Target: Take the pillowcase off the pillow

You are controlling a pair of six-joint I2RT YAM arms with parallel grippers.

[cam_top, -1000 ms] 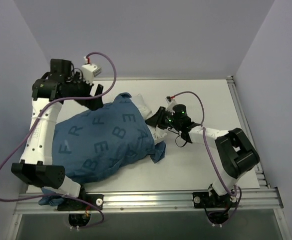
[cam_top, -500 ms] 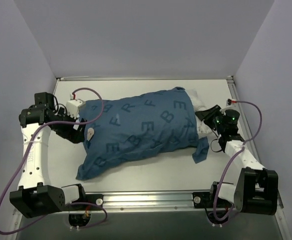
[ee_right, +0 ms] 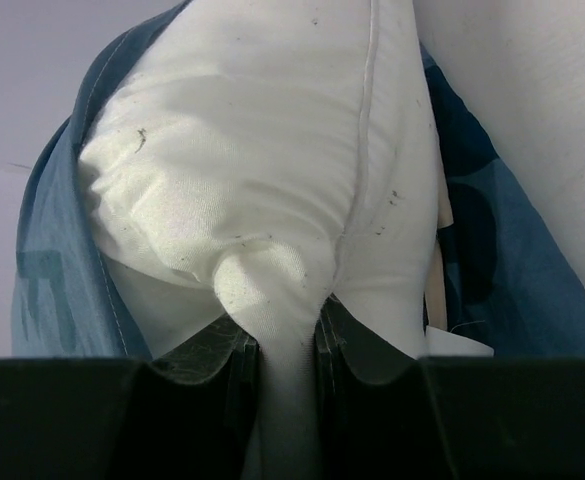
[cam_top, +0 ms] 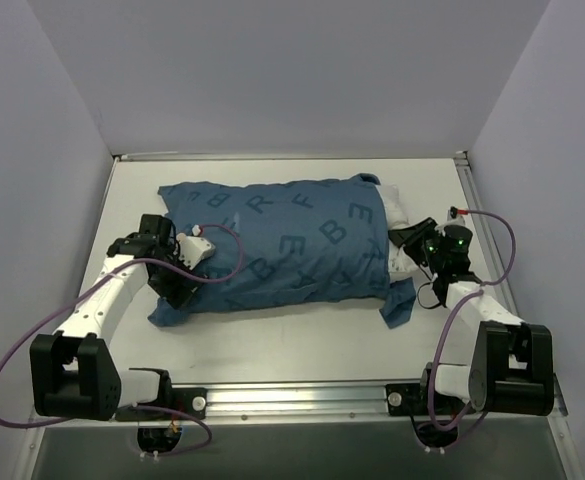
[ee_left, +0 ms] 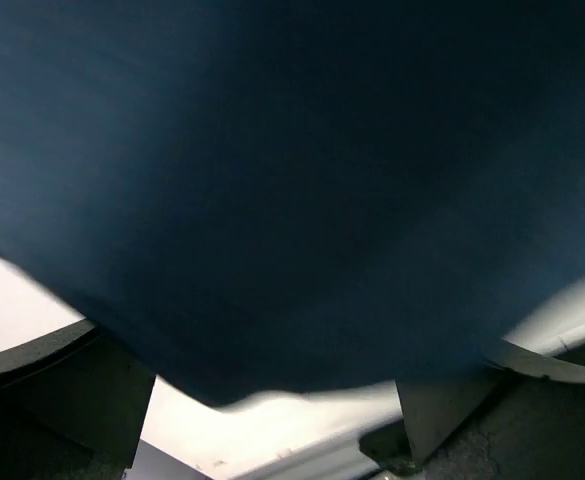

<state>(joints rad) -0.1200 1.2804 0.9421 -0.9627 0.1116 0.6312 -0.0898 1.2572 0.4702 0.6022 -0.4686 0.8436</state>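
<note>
Swung level, the pillowcase point(cam_top: 292, 245) now spans the table point(cam_top: 302, 345); right pincer point(cam_top: 412, 250) clenches the pillow point(cam_top: 397, 212) edge, left pincer point(cam_top: 177, 283) released.

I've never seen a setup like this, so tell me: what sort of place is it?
Probably a robotics test cell, not a bedroom: a left arm and right arm bolted to a metal rail, a white table boxed by plain walls, one pillow in its pillowcase.

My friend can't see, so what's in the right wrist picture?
The right tool is shut on a pinched fold of the white pillow, which fills most of the view. The blue pillowcase shows along both sides of it.
</note>
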